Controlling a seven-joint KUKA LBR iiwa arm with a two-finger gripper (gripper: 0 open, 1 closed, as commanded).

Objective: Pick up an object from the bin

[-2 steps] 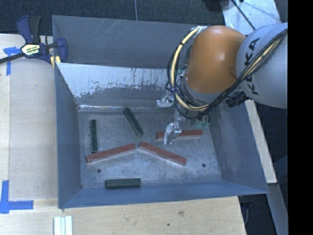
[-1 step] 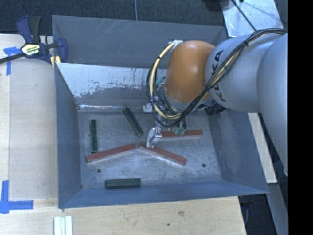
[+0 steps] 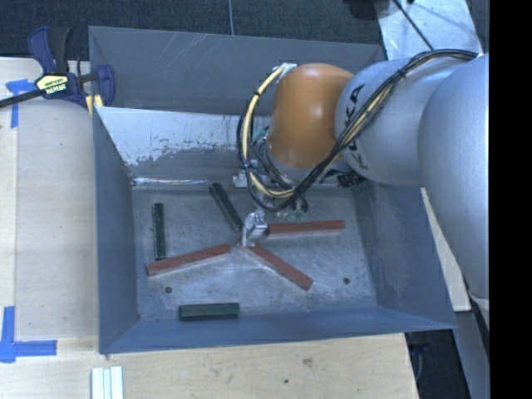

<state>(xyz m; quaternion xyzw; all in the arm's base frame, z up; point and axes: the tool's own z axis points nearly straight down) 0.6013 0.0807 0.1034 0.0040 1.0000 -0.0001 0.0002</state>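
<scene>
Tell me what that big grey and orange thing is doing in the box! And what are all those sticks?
That is a robot arm, a machine that bends a bit like your own arm. The shiny orange dome and the yellow and black cables are parts of it. The camera looks down from above and a little from one side, and the arm comes in from the right.

The box is a grey metal bin. On its floor lie three flat reddish-brown sticks that nearly meet in the middle. There are also three short dark green bars: one at the left, one near the front and one slanting beside the arm.

The arm's small metal tip is down where the sticks meet. I cannot tell whether it has hold of one.
</scene>
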